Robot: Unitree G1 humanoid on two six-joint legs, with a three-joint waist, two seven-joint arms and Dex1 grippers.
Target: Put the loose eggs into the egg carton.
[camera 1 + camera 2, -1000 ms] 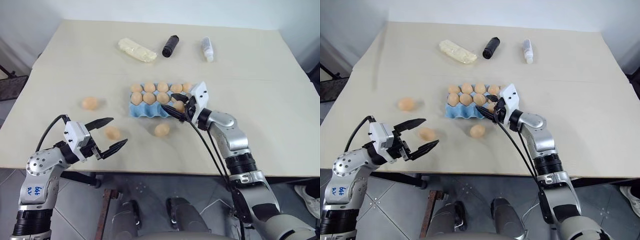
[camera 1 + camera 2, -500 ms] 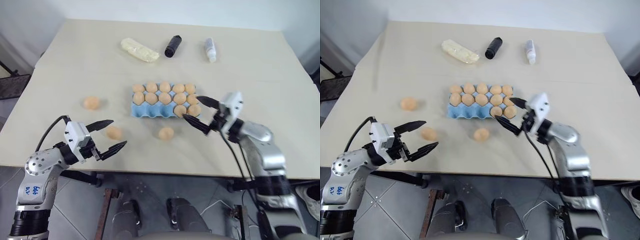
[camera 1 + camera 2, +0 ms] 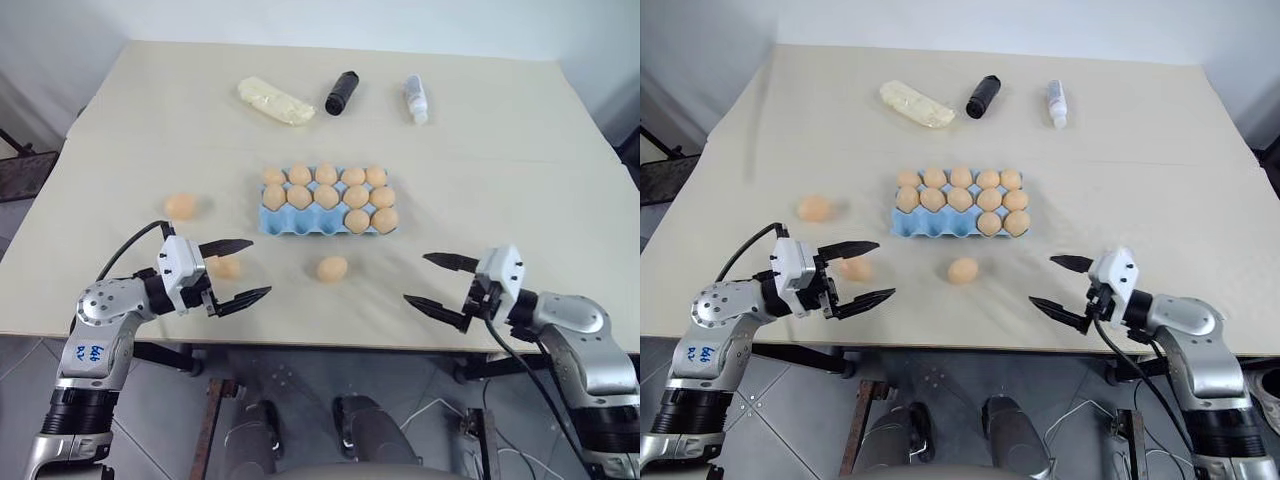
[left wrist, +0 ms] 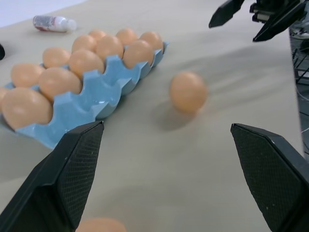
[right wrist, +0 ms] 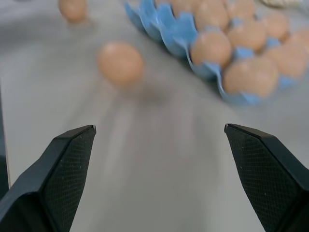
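head views: egg carton (image 3: 325, 203) lies mid-surface (image 3: 520, 150), its far two rows full and two eggs at the right end of the near row, so three near cups stand free. three loose eggs lie on the surface: one (image 3: 332, 268) just in front of the carton, one (image 3: 226, 266) between the fingers of the left tool (image 3: 238, 271), one (image 3: 181, 206) farther out on the left. left tool, fingers wide apart and level, frames its egg, probably to close on it. right tool (image 3: 437, 283), fingers apart and holding nothing, hangs near the front edge, well apart from the carton, leaving the free cups open.

left wrist view: fingers spread; carton and middle egg ahead, the nearest egg just at the frame's edge.

right wrist view: fingers spread wide, pointing toward the middle egg and the carton's corner.
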